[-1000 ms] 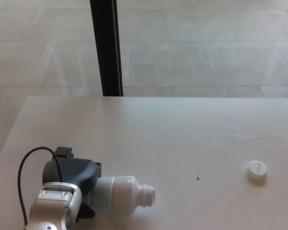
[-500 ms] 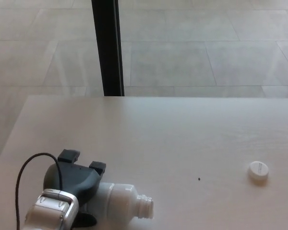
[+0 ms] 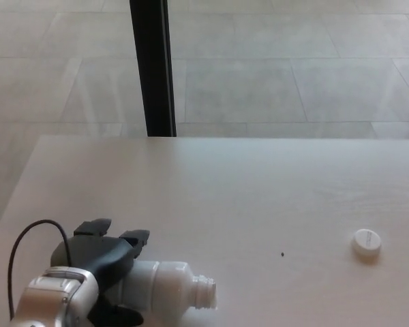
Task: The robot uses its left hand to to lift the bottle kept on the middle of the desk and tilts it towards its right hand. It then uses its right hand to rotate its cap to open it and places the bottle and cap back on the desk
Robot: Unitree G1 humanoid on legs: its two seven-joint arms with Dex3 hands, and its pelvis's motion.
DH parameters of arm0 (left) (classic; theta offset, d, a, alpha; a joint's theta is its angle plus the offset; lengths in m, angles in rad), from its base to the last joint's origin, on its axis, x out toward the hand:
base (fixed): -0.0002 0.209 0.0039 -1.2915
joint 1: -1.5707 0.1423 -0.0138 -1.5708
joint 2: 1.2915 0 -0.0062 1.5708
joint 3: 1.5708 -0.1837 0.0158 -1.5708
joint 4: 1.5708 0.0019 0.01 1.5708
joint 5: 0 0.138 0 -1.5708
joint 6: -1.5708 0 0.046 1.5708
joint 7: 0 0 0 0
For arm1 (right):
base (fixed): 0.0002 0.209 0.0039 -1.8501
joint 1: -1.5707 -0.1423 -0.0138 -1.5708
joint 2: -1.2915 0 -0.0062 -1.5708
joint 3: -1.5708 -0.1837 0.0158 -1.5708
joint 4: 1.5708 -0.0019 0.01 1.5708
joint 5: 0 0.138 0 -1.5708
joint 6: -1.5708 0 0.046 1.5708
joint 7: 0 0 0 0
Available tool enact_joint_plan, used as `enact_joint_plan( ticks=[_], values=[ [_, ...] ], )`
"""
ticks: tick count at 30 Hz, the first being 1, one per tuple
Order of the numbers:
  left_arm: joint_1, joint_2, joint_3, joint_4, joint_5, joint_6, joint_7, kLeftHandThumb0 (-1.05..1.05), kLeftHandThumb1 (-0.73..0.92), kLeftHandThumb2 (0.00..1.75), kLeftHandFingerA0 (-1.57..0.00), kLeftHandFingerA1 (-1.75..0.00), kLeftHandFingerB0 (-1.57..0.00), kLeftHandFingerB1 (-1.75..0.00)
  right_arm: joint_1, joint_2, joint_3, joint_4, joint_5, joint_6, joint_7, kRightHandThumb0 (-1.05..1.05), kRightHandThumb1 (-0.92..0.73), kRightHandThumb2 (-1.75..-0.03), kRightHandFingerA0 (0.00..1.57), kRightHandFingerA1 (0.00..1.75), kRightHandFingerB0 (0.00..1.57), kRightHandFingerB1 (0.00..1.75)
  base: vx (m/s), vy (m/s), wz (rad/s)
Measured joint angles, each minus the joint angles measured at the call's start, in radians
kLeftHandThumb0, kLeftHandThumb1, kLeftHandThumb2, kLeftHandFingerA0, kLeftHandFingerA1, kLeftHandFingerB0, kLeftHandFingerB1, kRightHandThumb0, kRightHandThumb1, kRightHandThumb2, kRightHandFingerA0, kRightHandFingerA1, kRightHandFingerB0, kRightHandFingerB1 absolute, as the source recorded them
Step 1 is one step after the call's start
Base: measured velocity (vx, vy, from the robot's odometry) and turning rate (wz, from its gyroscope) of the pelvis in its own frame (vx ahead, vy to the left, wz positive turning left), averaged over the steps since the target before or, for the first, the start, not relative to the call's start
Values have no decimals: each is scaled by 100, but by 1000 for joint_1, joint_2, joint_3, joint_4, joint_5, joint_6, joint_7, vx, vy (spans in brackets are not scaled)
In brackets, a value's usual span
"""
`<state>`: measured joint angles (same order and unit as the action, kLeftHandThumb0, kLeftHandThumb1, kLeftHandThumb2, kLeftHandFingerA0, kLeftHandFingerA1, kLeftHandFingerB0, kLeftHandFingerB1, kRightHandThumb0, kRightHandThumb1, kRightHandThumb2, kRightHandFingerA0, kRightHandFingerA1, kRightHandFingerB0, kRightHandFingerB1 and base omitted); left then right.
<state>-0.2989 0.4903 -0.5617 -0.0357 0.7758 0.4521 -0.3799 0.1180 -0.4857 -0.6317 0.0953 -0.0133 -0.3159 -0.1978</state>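
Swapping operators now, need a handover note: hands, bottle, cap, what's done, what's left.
Left robot hand: around the base end of the bottle, fingers look spread; grip uncertain.
Right robot hand: not in view.
Bottle: on its side near the desk's front left, open neck pointing toward the robot's right.
Cap: off, lying alone on the desk far to the right.
Done: cap removed and set down.
Left: confirm the bottle is released and settled, then clear the left hand.
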Motion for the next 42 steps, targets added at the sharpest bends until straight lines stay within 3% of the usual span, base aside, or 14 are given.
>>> enact_joint_plan(
  ticks=[21, 24, 26, 27, 28, 29, 31, 32, 33, 38, 39, 40, 41, 42],
  values=[
    [76, -33, 596, -15, -325, -48, -77, -76, 70, 61, 0, 0, 0, 0, 16, 4, 32, 11, -14, 30, 19, -105, -46, -78, 66, 175, 14, 156, 0, 0, 0],
    [95, -39, 696, -19, -373, -47, -88, -75, 51, 87, 0, -24, 0, -10, 22, 4, 31, 17, -15, 30, 20, -105, -51, -76, 69, 175, 5, 158, 0, 0, 0],
    [108, -48, 751, -20, -401, -47, -95, -74, 62, 93, 0, -24, 0, -8, 24, 4, 31, 23, -16, 30, 21, -105, -53, -76, 72, 175, 6, 159, 0, 0, 0],
    [119, -54, 790, -20, -419, -47, -98, -103, 80, 104, 0, -20, 0, -4, 25, 4, 30, 31, -17, 30, 21, -105, -35, -105, 74, 175, 5, 155, 0, 0, 0],
    [121, -55, 798, -20, -423, -47, -99, -74, 59, 94, 0, -30, 0, -13, 25, 4, 30, 33, -17, 30, 21, -105, -51, -80, 68, 175, 0, 161, 0, 0, 0],
    [135, -61, 844, -20, -446, -46, -103, -81, 60, 94, 0, -26, 0, -8, 26, 3, 29, 47, -17, 30, 21, -105, -39, -120, 101, 154, 18, 104, 0, 0, 0],
    [153, -62, 903, -14, -475, -46, -109, -81, 58, 93, 0, -26, 0, -8, 27, 1, 28, 68, -18, 30, 21, -105, -41, -121, 100, 152, 17, 103, 0, 0, 0],
    [164, -63, 939, -6, -491, -46, -112, -87, 55, 84, 0, -19, 0, -1, 27, -1, 28, 83, -18, 30, 21, -105, -43, -99, 67, 174, 1, 156, 0, 0, 0],
    [173, -63, 968, 2, -504, -46, -113, -90, 55, 84, 0, -18, 0, -5, 27, -2, 27, 95, -18, 30, 21, -71, -11, -105, 113, 138, 7, 81, 0, 0, 0],
    [234, -65, 1117, 68, -567, -46, -115, -58, 82, 64, 0, 0, 0, 0, 27, -10, 18, 165, -15, 30, 24, -61, -44, -124, 130, 144, 0, 69, 0, 0, 0],
    [247, -67, 1145, 85, -577, -46, -115, -59, 82, 65, 0, 0, 0, 0, 27, -11, 15, 180, -14, 30, 25, -56, -51, -126, 124, 140, 1, 68, 0, 0, 0],
    [257, -69, 1168, 101, -587, -47, -114, -51, 78, 68, 0, -6, 0, 0, 27, -12, 12, 192, -13, 30, 26, -74, -44, -128, 95, 174, 12, 94, 0, 0, 0],
    [273, -71, 1201, 125, -600, -47, -113, -56, 84, 65, -22, -66, -32, -76, 27, -13, 7, 211, -11, 31, 27, -68, -49, -128, 111, 175, 2, 81, 0, 0, 0],
    [287, -75, 1236, 156, -613, -48, -107, -54, 87, 64, -49, -86, -56, -92, 26, -13, 2, 232, -9, 31, 28, -54, -66, -135, 121, 139, 0, 68, 0, 0, 0]
  ],
)
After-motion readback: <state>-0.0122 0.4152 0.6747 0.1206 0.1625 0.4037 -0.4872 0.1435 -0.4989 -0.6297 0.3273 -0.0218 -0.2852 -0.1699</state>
